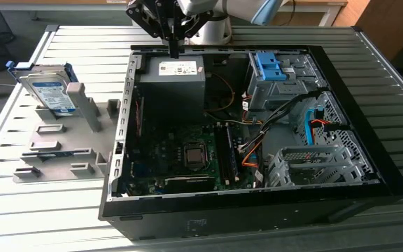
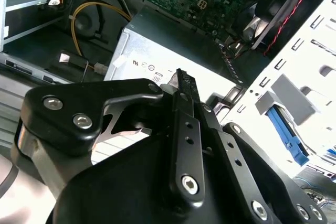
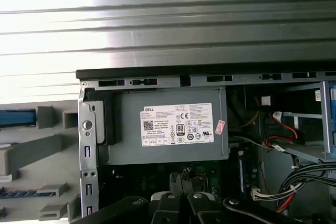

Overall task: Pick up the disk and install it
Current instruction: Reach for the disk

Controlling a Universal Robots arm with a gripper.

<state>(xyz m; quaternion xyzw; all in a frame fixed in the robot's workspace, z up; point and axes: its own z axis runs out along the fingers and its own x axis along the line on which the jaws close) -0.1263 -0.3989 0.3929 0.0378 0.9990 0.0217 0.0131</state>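
The disk point(image 1: 50, 94), a silver drive with a blue-and-white label and blue rails, stands upright in a grey holder point(image 1: 72, 139) on the exterior view's left, outside the open computer case. My gripper point(image 1: 174, 51) hangs above the case's far edge, over the dark power-supply box point(image 1: 177, 84), well apart from the disk. Its black fingers point(image 2: 181, 95) are pressed together with nothing between them, so it is shut. In the first wrist view the gripper point(image 3: 181, 182) points at the power-supply box point(image 3: 168, 127), and a blue rail point(image 3: 16, 118) of the disk shows beside the grey holder.
The open black case point(image 1: 373, 142) holds a motherboard point(image 1: 187, 157), bundled cables point(image 1: 257, 142) and a metal drive cage with a blue bracket point(image 1: 270, 67) on top. A second empty cage point(image 1: 314, 163) sits near the front. Everything rests on a slatted metal table point(image 1: 89, 47).
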